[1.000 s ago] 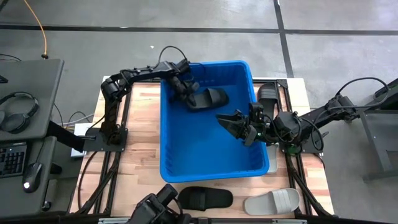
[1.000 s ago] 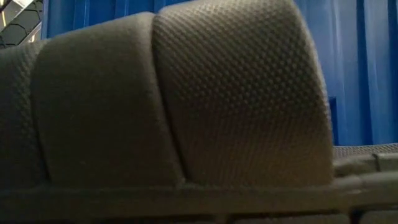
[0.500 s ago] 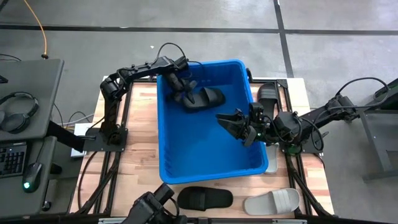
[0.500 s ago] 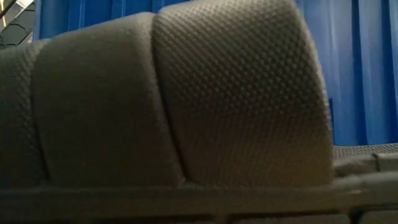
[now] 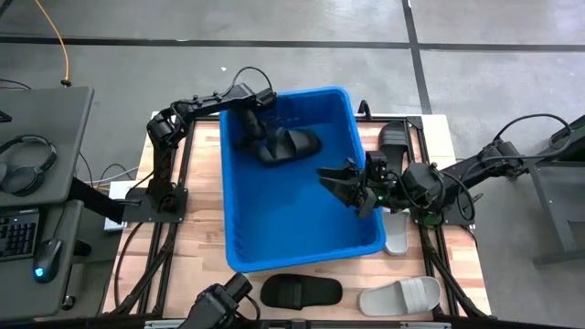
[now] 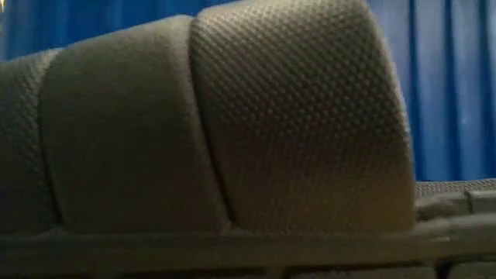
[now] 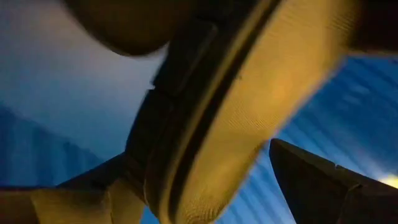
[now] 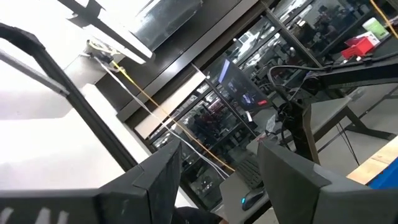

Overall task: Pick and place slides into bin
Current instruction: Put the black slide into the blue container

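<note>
The bin (image 5: 302,228) is bright blue with ribbed walls. A black slide (image 5: 285,146) lies in it toward twelve o'clock. On the pale wood-grain table (image 5: 206,219), at six o'clock, a black slide (image 5: 302,291) and a light grey slide (image 5: 400,296) lie. In the low view, a dark slide strap (image 6: 232,116) shows a fine dimpled texture.

a black slide (image 6: 232,132) fills the low view, hiding all but slivers of the bin (image 6: 449,85)

No words, numbers or signs can be read on anything here; nothing with writing is clear enough to tell.
</note>
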